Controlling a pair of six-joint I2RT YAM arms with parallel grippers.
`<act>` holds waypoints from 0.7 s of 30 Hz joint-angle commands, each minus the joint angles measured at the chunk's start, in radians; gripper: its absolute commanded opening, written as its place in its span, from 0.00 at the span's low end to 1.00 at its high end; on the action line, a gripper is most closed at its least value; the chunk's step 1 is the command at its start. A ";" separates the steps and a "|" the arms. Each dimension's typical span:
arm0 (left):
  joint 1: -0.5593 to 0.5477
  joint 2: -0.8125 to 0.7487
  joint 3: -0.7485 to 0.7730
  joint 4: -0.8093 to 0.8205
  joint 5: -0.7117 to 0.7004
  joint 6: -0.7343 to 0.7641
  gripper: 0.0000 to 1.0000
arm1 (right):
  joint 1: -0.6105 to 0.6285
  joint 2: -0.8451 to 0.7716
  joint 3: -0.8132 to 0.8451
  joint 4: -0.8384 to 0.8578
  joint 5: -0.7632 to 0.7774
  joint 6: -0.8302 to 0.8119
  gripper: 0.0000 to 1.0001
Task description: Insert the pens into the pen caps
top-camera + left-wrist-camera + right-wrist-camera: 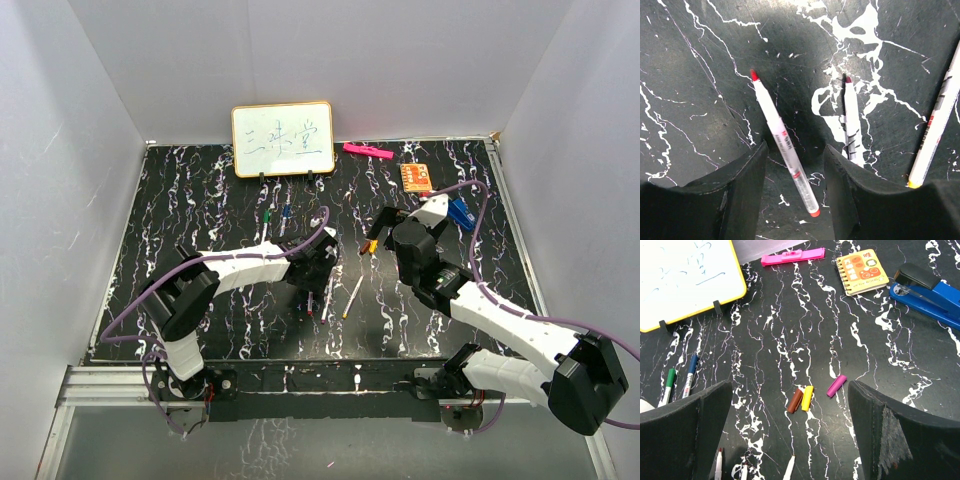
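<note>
My left gripper [795, 152] is open and low over the table, its fingers either side of a white pen with a red tip [782, 145]. A second white pen with a dark red tip [852, 122] lies just right of it. A third with a yellow end [937, 130] lies further right. From above, my left gripper [308, 278] hovers over these pens [352, 297]. My right gripper [789, 390] is open and empty above three loose caps: brown-red [795, 401], yellow [807, 398] and purple [836, 385]. Pens with a green cap [668, 386] and a blue cap [690, 380] lie to the left.
A small whiteboard [283, 139] stands at the back. A flat pink strip [367, 151], an orange notebook [416, 177] and a blue stapler [927, 287] lie at the back right. White walls close in the black marbled table [180, 200].
</note>
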State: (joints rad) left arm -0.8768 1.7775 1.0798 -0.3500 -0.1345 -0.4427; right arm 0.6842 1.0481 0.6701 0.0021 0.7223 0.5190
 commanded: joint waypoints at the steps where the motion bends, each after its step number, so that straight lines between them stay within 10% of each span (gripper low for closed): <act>1: -0.008 0.005 -0.035 -0.141 0.033 0.014 0.46 | -0.007 -0.006 0.001 0.039 0.003 0.021 0.98; 21: -0.006 0.068 -0.064 -0.247 0.025 -0.006 0.36 | -0.050 0.021 0.040 0.022 -0.015 0.037 0.98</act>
State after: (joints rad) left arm -0.8791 1.7729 1.0798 -0.4511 -0.1429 -0.4377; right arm 0.6472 1.0710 0.6712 0.0013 0.7029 0.5423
